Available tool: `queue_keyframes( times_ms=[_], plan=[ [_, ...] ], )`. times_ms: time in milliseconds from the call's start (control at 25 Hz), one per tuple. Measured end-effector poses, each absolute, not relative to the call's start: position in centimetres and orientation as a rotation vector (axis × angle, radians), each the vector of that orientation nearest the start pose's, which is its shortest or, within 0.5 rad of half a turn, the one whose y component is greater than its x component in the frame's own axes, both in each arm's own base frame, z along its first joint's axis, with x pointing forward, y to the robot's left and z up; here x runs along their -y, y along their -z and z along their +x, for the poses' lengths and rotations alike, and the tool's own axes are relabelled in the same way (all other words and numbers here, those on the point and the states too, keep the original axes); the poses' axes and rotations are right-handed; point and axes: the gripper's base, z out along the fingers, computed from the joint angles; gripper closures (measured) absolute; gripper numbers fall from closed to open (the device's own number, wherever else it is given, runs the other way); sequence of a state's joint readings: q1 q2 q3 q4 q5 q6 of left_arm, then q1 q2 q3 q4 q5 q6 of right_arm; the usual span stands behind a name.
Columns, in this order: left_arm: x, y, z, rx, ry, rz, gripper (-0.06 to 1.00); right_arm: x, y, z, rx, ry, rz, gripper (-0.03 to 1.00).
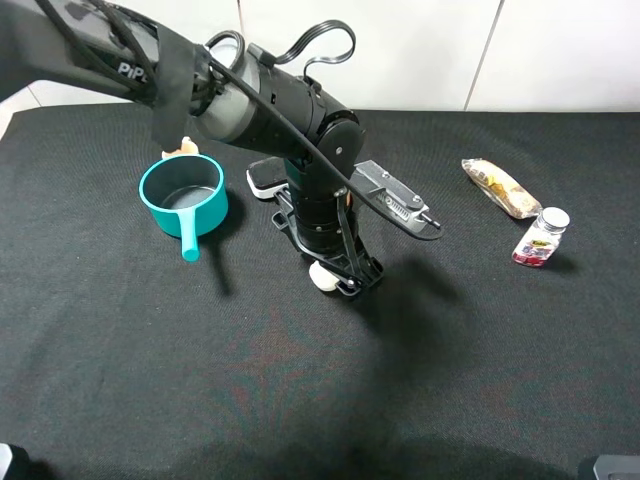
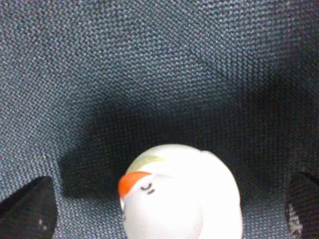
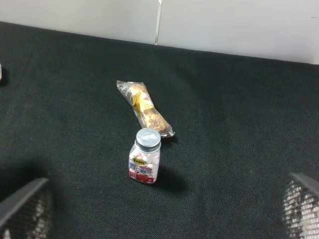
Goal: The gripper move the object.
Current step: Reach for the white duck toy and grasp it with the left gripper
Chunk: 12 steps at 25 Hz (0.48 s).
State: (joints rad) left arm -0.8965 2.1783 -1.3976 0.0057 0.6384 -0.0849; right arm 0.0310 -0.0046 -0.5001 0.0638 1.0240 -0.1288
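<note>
Left wrist view: the object (image 2: 182, 196) sits within the spread-open end effector (image 2: 165, 208) (apparently untouched).

- Mostly hidden beneath the left pincer (image 1: 338, 277) from above: the object (image 1: 322, 274); cropped and blurred up close;
- Half covered by the arm (image 1: 290, 105): the eraser (image 1: 262, 182);
- Too obscured to identify: peach lump (image 1: 183, 149) behind the pot (image 1: 205, 218);
- Cut off at the frame corners: fingertips (image 3: 22, 211) of the right pincer (image 3: 163, 206)
</note>
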Motion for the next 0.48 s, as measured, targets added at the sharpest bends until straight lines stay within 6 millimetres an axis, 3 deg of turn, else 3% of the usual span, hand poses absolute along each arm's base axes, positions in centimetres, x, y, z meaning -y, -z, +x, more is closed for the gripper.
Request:
queue_keyframes(
  times_ms=[480],
  plan=[
    [32.69, -10.04, 26.17, -2.709, 0.142, 1.17, 0.1, -0.48, -28.04, -0.44, -1.995, -0.013, -0.161, 0.27]
  ],
)
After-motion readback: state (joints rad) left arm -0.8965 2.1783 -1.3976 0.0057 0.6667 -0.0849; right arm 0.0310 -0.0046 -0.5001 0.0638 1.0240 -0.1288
